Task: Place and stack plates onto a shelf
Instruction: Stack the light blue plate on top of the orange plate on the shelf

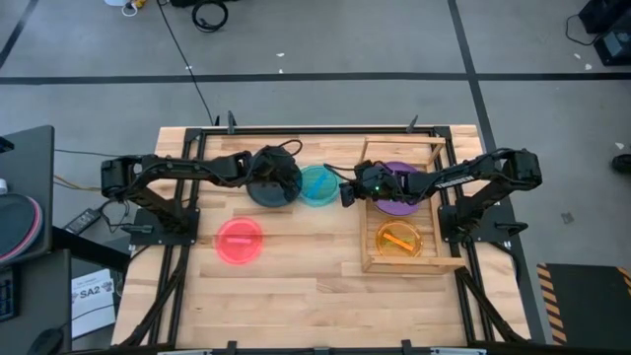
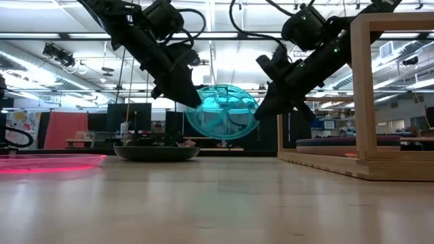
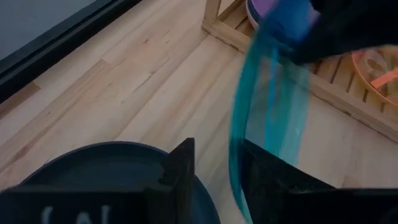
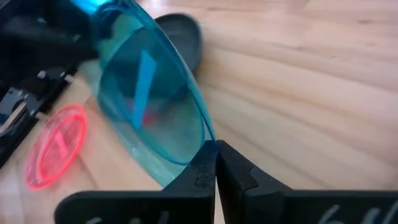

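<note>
From the high view I can read only one bit of writing: a paper tag (image 1: 90, 292) off the table's left edge, printed "SA2". No plate carries lettering I can make out.

The cyan plate (image 1: 317, 184) is up off the table, between the two grippers. The low view shows what the overhead hides: it is tilted in the air (image 2: 222, 112), with the dark teal plate (image 2: 156, 152) flat on the wood beneath it. The right gripper (image 4: 215, 163) has its jaws pinched narrow on the cyan plate's rim. The left gripper (image 3: 217, 163) has the plate's opposite edge running down between its fingers, but I cannot tell whether they are clamped on it or just standing around it.

On the overhead, the dark teal plate (image 1: 272, 185) sits at 9 o'clock from the cyan one, touching or overlapping it. The red-pink plate (image 1: 240, 240) lies flat at 7 o'clock, well apart. The shelf (image 1: 373, 262) is at 3 o'clock, holding the purple plate (image 1: 398, 205) at its far end and the orange plate (image 1: 400, 239) at its near end.
</note>
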`<state>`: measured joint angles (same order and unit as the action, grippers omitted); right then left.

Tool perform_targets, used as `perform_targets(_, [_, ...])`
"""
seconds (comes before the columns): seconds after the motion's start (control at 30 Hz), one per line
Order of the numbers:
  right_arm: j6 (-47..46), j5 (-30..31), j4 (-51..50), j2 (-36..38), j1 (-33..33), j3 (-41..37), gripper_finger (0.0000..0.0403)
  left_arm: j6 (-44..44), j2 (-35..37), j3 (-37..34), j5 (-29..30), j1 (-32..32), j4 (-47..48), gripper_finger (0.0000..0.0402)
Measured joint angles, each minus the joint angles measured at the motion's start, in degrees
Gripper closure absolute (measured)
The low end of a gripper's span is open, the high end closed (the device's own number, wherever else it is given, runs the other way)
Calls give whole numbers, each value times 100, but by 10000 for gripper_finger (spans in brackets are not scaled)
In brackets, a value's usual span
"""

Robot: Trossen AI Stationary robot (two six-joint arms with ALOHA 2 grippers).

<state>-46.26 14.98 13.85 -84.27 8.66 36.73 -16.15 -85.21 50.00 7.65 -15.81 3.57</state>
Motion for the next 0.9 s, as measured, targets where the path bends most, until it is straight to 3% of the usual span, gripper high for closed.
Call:
perform_targets(0.3, [151, -2, -18, 119, 478, 0, 395, -12, 0, 0, 1, 68, 8, 276])
perform_targets(0.6, [385, -7, -206, 706, 768, 0, 395, -14, 0, 0, -1, 69, 13, 276])
perform_targets(0.9, [431, -366, -1909, 1964, 842, 0, 395, -17, 0, 0, 0, 69, 14, 276])
